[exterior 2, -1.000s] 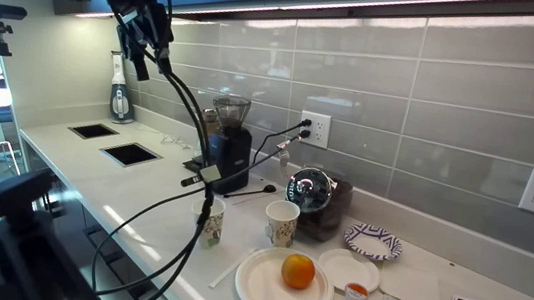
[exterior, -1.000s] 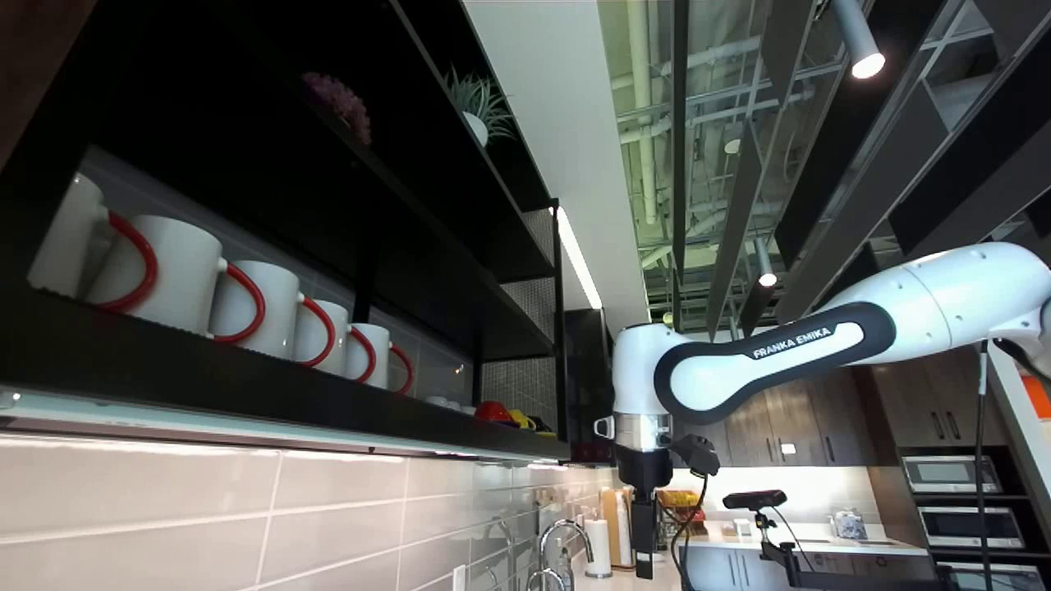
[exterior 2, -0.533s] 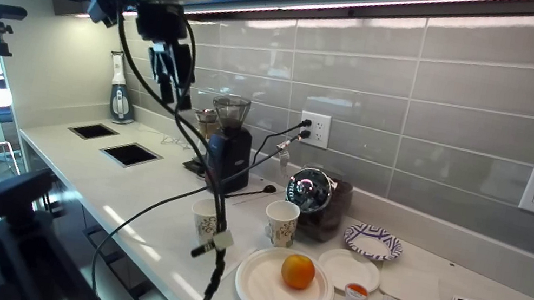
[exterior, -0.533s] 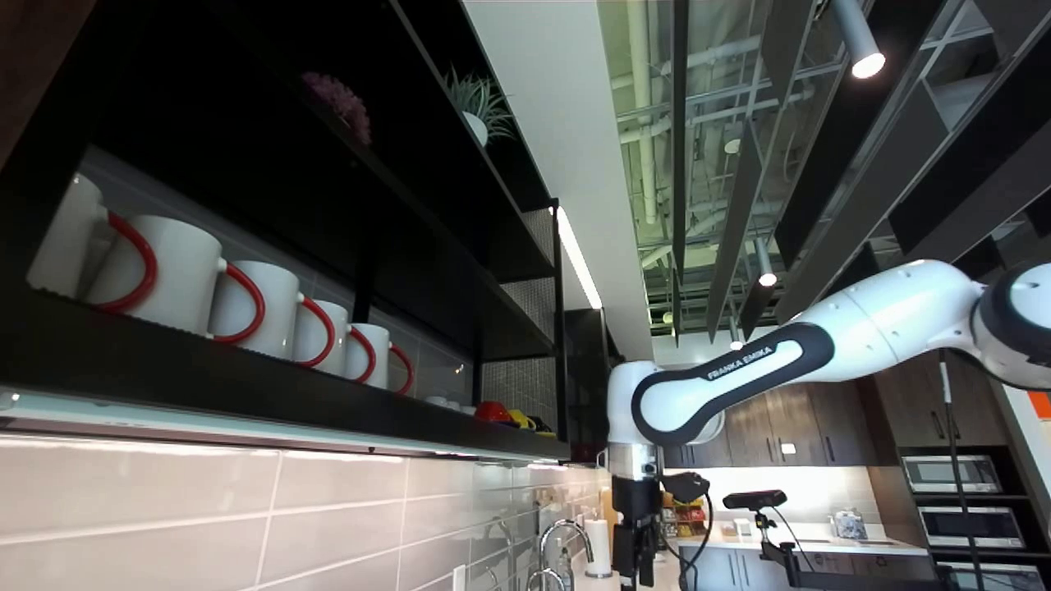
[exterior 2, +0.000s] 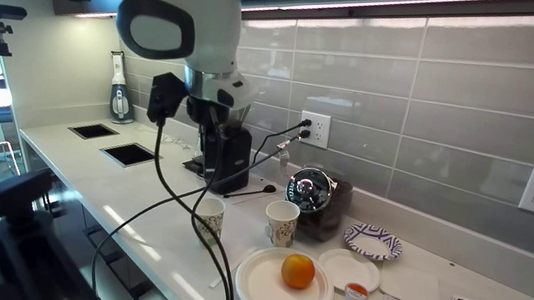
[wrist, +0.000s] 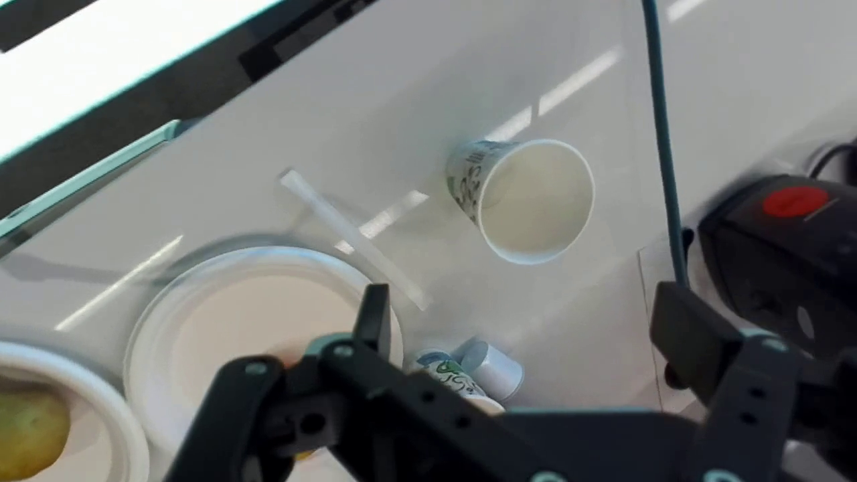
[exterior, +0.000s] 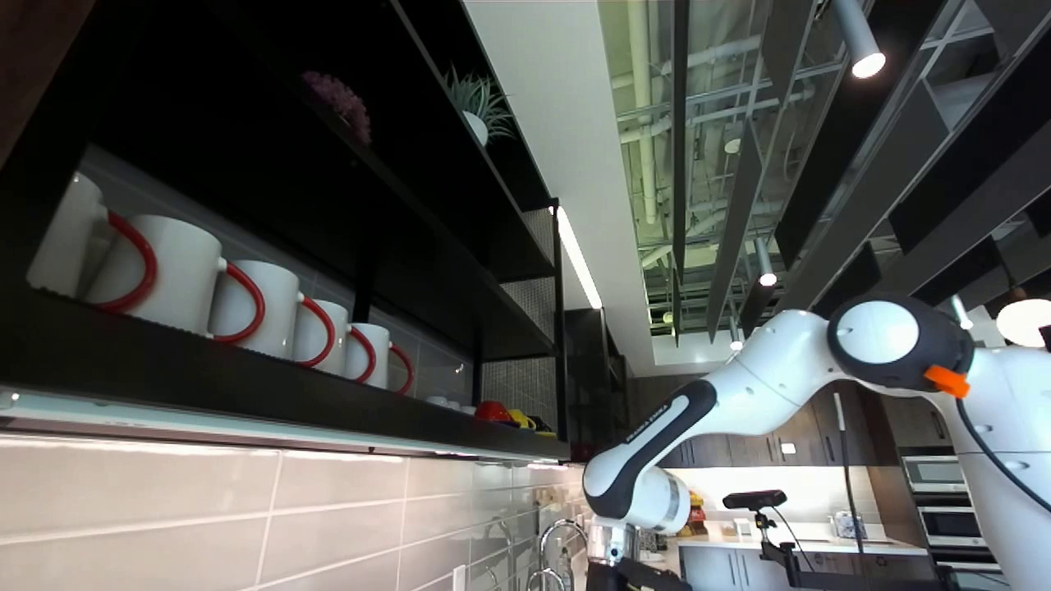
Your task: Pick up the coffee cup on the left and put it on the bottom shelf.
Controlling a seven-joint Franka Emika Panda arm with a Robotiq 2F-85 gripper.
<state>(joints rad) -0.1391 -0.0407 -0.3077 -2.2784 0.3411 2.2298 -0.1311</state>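
Black two-fingered gripper [wrist: 525, 304]: fingers well apart, holding nothing. White patterned paper cup [wrist: 525, 201]: on glossy white counter [wrist: 388, 120], long axis vertical, below the fingertips, offset toward the wrist view's top. Farther: long black bottom shelf [exterior: 246, 382], bearing red-handled white mugs [exterior: 279, 320].

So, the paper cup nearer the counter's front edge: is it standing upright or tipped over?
Upright: an exterior view shows the cup with its rim on top, and the wrist view looks down into its open mouth.
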